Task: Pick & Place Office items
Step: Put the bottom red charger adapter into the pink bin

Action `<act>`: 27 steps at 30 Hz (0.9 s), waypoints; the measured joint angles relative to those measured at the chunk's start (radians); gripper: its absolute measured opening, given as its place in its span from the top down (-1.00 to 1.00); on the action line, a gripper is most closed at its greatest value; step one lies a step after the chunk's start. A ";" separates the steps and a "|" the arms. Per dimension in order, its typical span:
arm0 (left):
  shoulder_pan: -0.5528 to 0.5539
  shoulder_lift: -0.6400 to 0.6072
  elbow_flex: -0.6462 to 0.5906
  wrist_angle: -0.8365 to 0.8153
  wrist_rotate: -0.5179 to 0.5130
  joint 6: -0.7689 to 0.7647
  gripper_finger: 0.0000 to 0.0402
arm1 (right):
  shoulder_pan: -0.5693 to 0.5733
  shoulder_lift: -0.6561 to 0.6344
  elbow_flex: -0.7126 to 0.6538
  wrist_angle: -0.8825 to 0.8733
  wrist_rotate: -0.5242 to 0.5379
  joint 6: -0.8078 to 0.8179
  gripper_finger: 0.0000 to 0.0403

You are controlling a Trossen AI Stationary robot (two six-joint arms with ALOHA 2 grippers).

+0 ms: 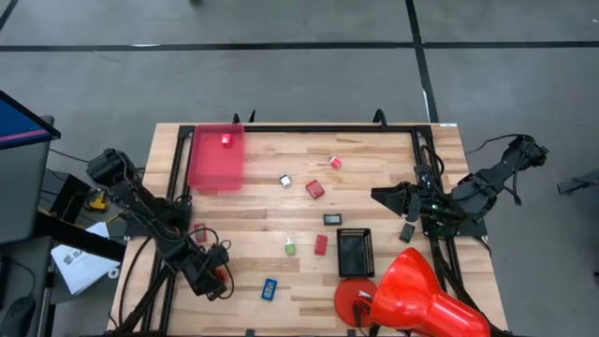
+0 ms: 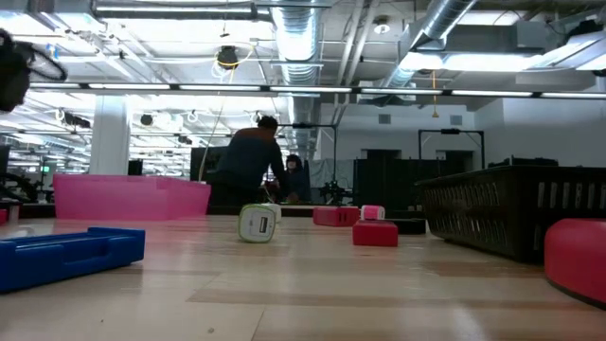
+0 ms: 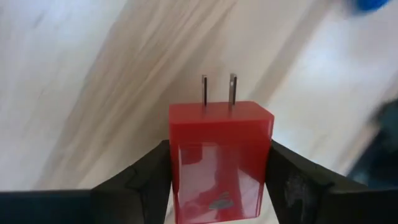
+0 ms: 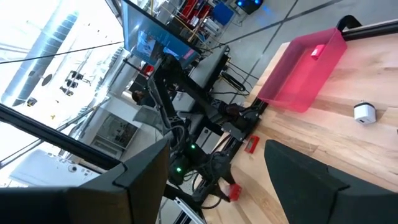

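Observation:
Small office items lie scattered on the wooden table: red blocks [image 1: 314, 189] [image 1: 321, 244], a red-white one [image 1: 335, 163], a silvery one [image 1: 285, 181], a green-white one [image 1: 290, 247], a blue one [image 1: 269, 288] and a small black one [image 1: 333, 219]. Another red piece [image 1: 226, 140] lies in the pink tray [image 1: 215, 164]. At the near left, my left gripper [image 1: 217, 277] points steeply down, shut on a red plug block [image 3: 221, 155]. My right gripper [image 4: 217, 168] is held level above the table's right side [image 1: 386, 197], open, with nothing between its fingers. My left gripper pinches the red plug block by its two opposite side faces [image 3: 175, 168], one finger on each. The fingers slant down at it from above. The two metal prongs [image 3: 217, 90] point away from the gripper. Whether the block still rests on the table does not show.
A black mesh basket [image 1: 356, 251] and a big red cone-shaped object [image 1: 421, 290] stand at the near right. One red block [image 1: 199, 232] lies by the left arm, a small black piece [image 1: 407, 232] below the right gripper. A person stands beyond the table [image 2: 248, 161].

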 joint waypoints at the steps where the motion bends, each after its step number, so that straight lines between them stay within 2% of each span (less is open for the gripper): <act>1: 0.000 -0.013 0.000 0.010 -0.020 0.000 -0.01 | 0.000 0.000 0.000 0.000 0.000 0.000 -0.27; 6: 0.018 -0.087 0.000 0.135 -0.171 0.028 -0.12 | 0.000 0.000 0.000 0.000 0.002 0.003 -0.27; 9: 0.066 -0.141 0.000 0.245 -0.272 0.131 -0.11 | -0.001 0.000 0.000 0.000 0.010 0.002 -0.27; 13: 0.199 -0.212 0.000 0.369 -0.375 0.314 -0.05 | -0.001 0.000 0.000 0.000 0.027 0.002 -0.27; 18: 0.474 -0.309 0.001 0.468 -0.430 0.553 -0.09 | -0.001 -0.002 0.000 0.000 0.031 0.001 -0.27; 24: 0.881 -0.411 0.001 0.478 -0.422 0.751 -0.11 | -0.001 -0.002 0.000 -0.001 0.031 -0.001 -0.27; 27: 1.080 -0.437 0.001 0.466 -0.372 0.822 -0.11 | -0.001 -0.002 0.000 -0.002 0.031 -0.001 -0.27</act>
